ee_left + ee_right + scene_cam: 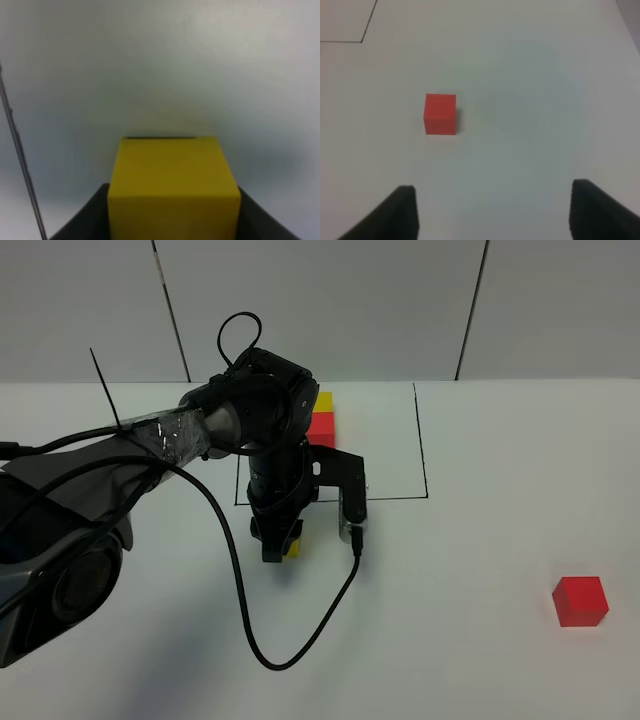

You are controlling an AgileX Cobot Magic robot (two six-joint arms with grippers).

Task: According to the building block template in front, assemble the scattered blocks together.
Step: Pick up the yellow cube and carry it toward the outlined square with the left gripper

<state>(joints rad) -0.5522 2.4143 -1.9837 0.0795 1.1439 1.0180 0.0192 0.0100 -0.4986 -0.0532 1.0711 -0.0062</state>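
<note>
left pincer (172, 222) clamped on yellow cube (172, 180), right pincer (492, 212) apart, gripping nothing, red cube (440, 114) lying apart from it

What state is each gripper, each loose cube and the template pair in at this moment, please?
left gripper: shut on the yellow cube.
yellow cube: gripped, outside the black rectangle.
right gripper: open, empty.
red cube: loose on the table, untouched, apart from the yellow cube.
template pair: yellow joined to red, partly hidden by the left arm.
</note>
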